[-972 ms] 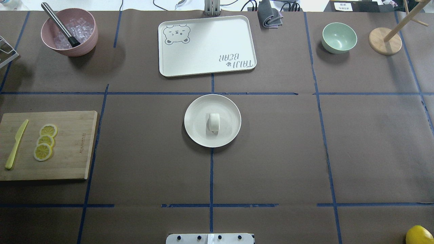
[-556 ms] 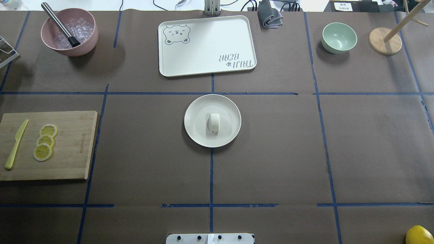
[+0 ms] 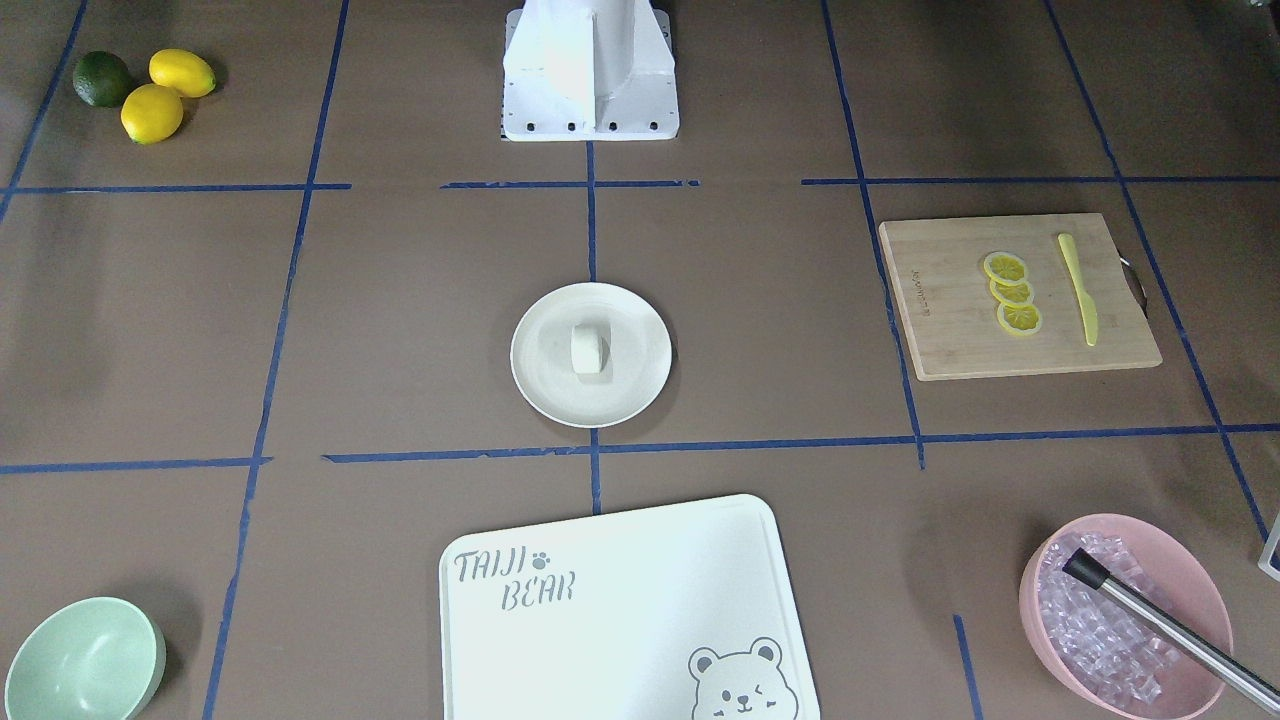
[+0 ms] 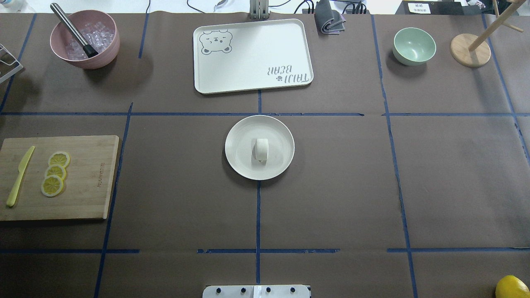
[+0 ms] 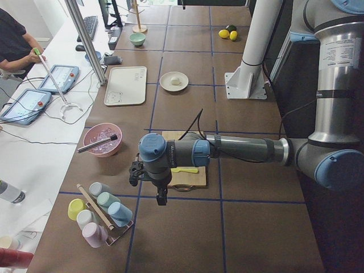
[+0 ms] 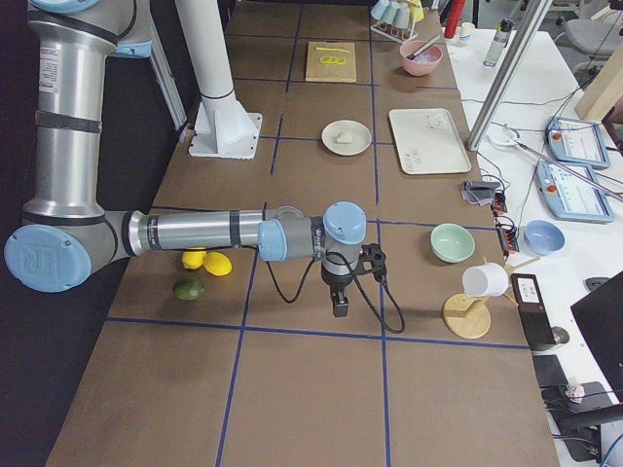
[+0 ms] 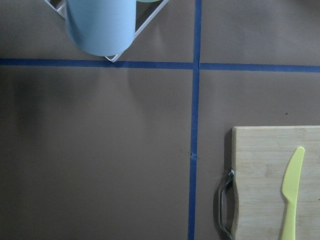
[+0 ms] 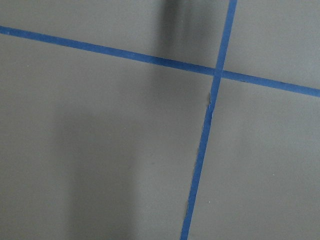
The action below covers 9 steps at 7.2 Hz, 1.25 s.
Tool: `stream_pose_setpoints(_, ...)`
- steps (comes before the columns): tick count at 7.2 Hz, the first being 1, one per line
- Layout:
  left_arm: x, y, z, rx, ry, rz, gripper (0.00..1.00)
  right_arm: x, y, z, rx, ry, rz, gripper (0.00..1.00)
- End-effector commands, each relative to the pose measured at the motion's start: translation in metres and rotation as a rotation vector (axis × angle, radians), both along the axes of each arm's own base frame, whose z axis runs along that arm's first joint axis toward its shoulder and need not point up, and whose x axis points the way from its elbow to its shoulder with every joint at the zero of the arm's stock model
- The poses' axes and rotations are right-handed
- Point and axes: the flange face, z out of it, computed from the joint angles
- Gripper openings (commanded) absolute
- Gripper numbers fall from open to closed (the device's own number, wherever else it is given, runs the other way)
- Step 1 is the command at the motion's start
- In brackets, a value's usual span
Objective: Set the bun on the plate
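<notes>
Left gripper (image 5: 161,196) points down over the table's left end, between the cutting board (image 5: 190,177) and the cup rack (image 5: 100,214). It shows only in the side view, so I cannot tell whether its fingers are apart or together. Right gripper (image 6: 340,305) points down over bare brown paper at the table's right end, near a tape crossing. It is also seen only from the side, so its finger state cannot be told. Neither gripper holds anything that can be seen. Bun (image 4: 261,149) lies on the plate (image 4: 238,142), about at its middle, with nothing else touching it. The plate is mid-table on the centre tape line. Bear-print tray (image 4: 252,56) is at the middle of the far edge. Pink bowl (image 4: 103,51) of ice with a metal tool is at the far-left corner. Mint bowl (image 4: 414,45) is toward the far-right corner. On the cutting board by the left edge lie three lemon slices (image 4: 54,173) and a yellow knife (image 4: 20,176). Lemons (image 3: 150,112) and a lime (image 3: 100,78) lie at the near-right corner.
</notes>
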Motion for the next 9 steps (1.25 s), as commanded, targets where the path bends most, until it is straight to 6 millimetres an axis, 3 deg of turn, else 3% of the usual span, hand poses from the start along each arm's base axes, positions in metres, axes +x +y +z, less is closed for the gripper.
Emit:
stream_pose_setpoints(1,-0.001,0.002,0.002,0.031,-0.014,0.006,1.0,0.0,0.003,0.004,-0.006,0.0,0.0,1.0)
stream_pose_setpoints(3,0.0,0.008,0.011,0.037,-0.013,0.009,1.0,0.0,0.003,0.004,-0.004,-0.002,0.001,1.0)
stream_pose_setpoints(9,0.001,0.012,0.009,0.039,-0.01,0.007,1.0,0.011,0.004,0.002,0.008,-0.042,0.001,1.0)
